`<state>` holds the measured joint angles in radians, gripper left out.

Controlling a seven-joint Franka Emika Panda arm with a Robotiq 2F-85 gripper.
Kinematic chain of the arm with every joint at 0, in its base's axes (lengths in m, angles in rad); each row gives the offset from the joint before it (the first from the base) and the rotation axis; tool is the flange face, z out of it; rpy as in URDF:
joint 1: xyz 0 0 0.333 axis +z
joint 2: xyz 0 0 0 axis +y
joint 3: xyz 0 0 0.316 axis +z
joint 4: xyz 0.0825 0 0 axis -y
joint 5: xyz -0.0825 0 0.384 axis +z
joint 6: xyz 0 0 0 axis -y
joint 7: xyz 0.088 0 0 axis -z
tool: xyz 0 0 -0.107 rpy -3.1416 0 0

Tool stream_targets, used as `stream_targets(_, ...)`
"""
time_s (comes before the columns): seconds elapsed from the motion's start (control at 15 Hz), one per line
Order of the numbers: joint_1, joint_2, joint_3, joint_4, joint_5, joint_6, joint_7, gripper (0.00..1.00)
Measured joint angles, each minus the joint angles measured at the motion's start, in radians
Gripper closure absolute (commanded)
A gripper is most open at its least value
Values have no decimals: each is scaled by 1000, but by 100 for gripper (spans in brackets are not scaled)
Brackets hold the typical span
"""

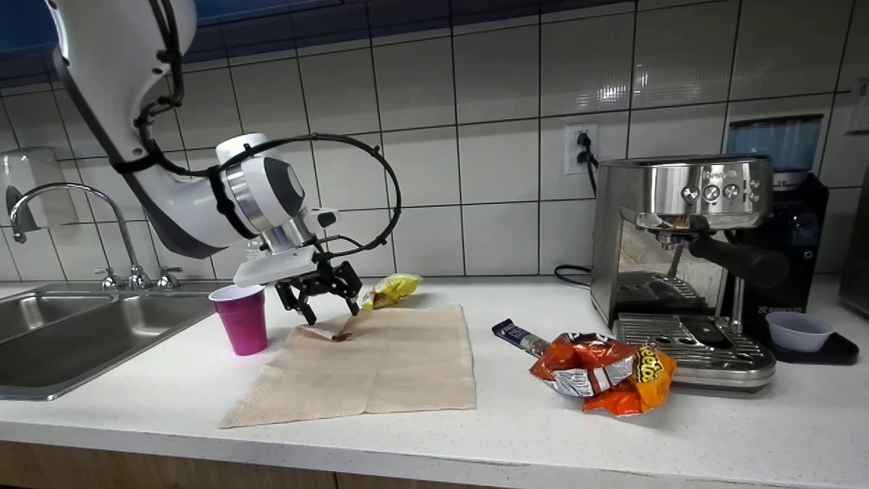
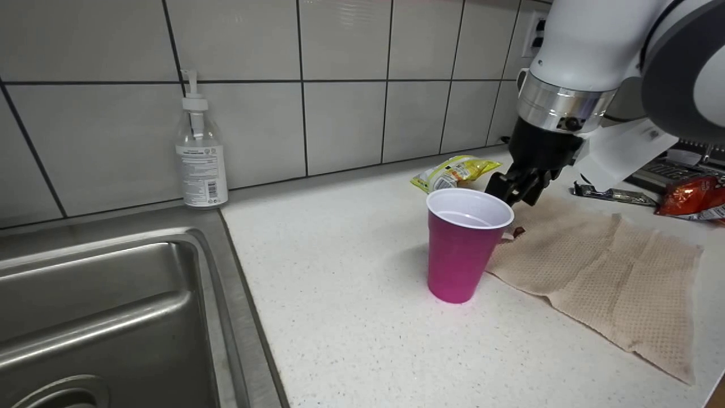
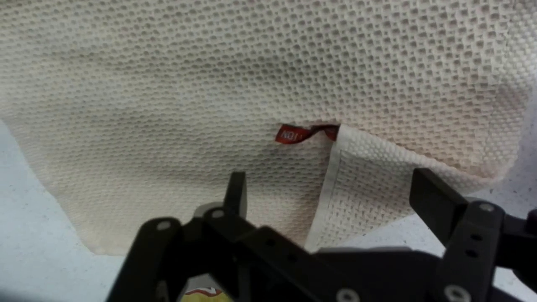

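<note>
There is one gripper (image 1: 333,316) with two fingers (image 3: 434,201); one cloth (image 1: 400,367) bearing one red tag (image 3: 290,134); one pink cup (image 1: 242,326); one yellow snack packet (image 1: 394,291); one slim wrapper (image 1: 519,337); crumpled orange-red snack packaging (image 1: 601,373), whether one bag or two being hard to tell. There are also one espresso machine (image 1: 652,258); one white bowl (image 1: 800,333); one tap (image 1: 127,244) with two handles (image 1: 168,278); two sink basins (image 1: 153,326); one pump bottle (image 2: 202,170); one socket (image 1: 572,151) holding two plugs (image 1: 582,140).

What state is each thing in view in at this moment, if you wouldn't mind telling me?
Gripper: open, holding nothing
Towel: spread out, one corner folded over
Pink cup: upright
Yellow packet: crumpled, lying down
Orange bag: crumpled, lying down
Wrapped bar: lying flat
Soap bottle: upright
Faucet: not running
Espresso machine: portafilter attached; on or off, cannot tell
White bowl: upright
Wall outlet: cord plugged in
</note>
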<state>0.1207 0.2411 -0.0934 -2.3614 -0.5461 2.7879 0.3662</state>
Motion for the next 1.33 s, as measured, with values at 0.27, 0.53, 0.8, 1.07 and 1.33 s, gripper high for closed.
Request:
stream_targets(0.27, 0, 0, 0, -6, -19, 19, -22, 0)
stream_targets(0.53, 0, 0, 0, -24, -50, 48, -37, 0)
stream_targets(0.8, 0, 0, 1, -43, -63, 82, -55, 0)
stream_targets(1.07, 0, 0, 1, -58, -73, 104, -76, 0)
stream_targets(1.33, 0, 0, 1, -68, -84, 123, -88, 0)
